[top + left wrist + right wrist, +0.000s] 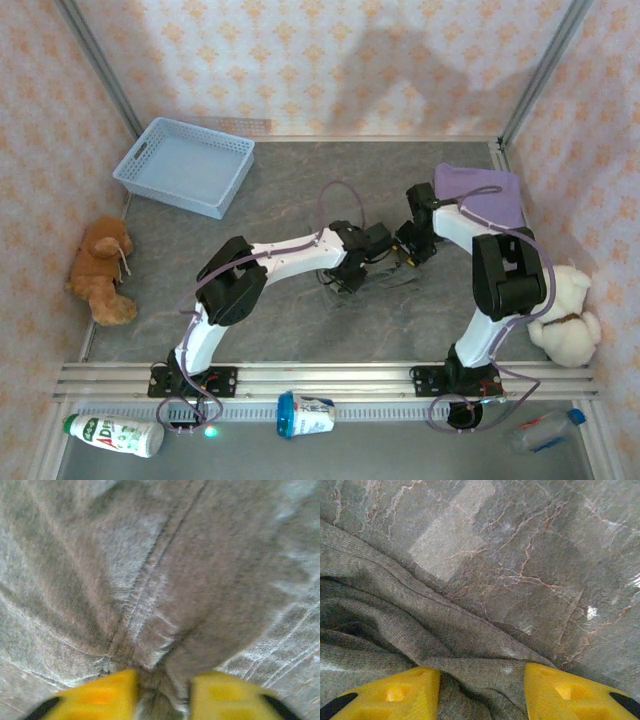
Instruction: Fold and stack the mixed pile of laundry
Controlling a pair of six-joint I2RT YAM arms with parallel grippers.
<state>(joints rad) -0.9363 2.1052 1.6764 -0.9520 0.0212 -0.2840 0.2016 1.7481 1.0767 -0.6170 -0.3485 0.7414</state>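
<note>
Two arms reach in toward the middle of the grey marbled table, their wrists close together. The left gripper has its yellow fingers drawn in on a bunched fold of the grey top; creases and a seam run down into the narrow gap between them. The right gripper has its fingers only partly open, with an edge of the same grey cloth lying flat between them and bare tabletop just beyond. From overhead the grey top sits under the two wrists at mid-table and is hard to tell from the surface. The lavender T-shirt lies at the far right, behind the right arm. A light blue basket stands at the far left, a brown plush toy at the left edge, a cream plush toy at the right edge.
</note>
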